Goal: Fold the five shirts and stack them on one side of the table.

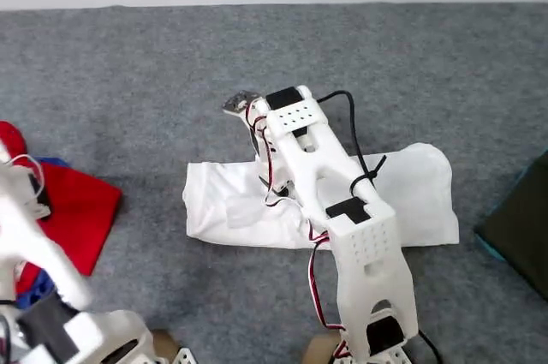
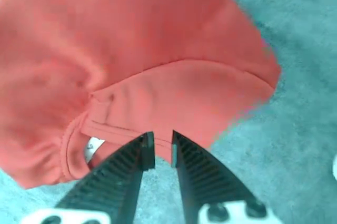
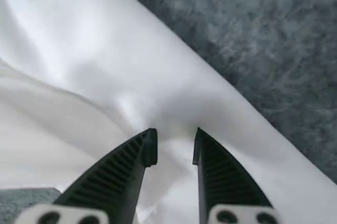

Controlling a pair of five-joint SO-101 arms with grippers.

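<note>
A white shirt (image 1: 419,197) lies folded into a long strip in the middle of the grey carpet. My right arm stretches over it. In the right wrist view, my right gripper (image 3: 174,147) is open, its tips down on the white shirt (image 3: 79,76) close to its far edge. A red shirt (image 1: 81,205) lies at the left with blue cloth (image 1: 30,287) under it. My left gripper (image 2: 160,150) is mostly shut above the red shirt (image 2: 131,50) near its collar, and the cloth bulges up in front of it.
A dark green shirt (image 1: 522,218) lies at the right edge of the table. Open grey carpet (image 1: 171,64) stretches across the far side. The white wall line runs along the back.
</note>
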